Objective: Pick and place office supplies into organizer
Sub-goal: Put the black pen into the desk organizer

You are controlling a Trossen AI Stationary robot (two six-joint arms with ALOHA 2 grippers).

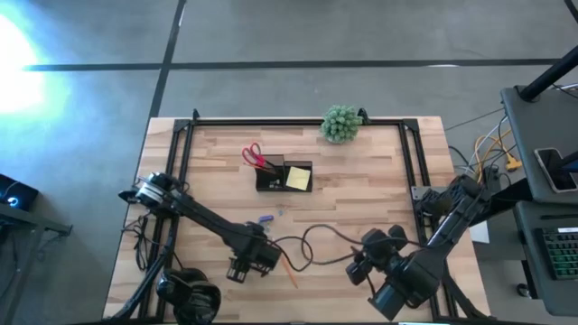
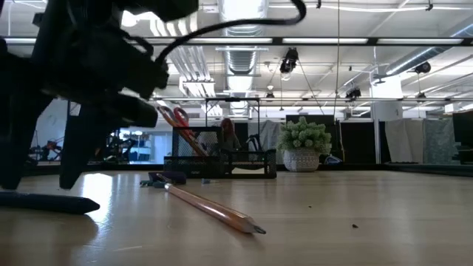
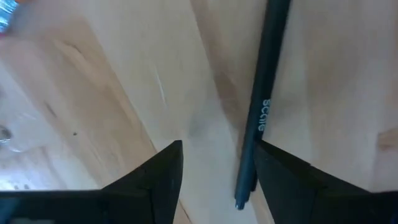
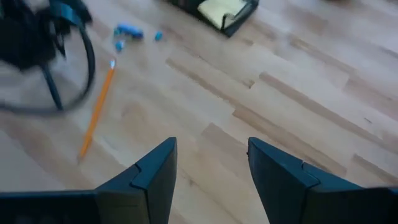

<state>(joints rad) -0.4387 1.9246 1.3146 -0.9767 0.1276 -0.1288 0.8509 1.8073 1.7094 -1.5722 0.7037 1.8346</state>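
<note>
Hovering low with fingers parted and empty, the left end effector (image 3: 214, 177) has the black pen (image 3: 261, 106) lying on the table (image 3: 124, 93) against one fingertip's inner side; centre it before closing.

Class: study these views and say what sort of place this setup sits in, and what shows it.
Probably an open-plan lab or industrial workspace: exposed ceiling ducts and strip lights overhead, a polished concrete floor, and a wooden table rigged with robot arms.
</note>
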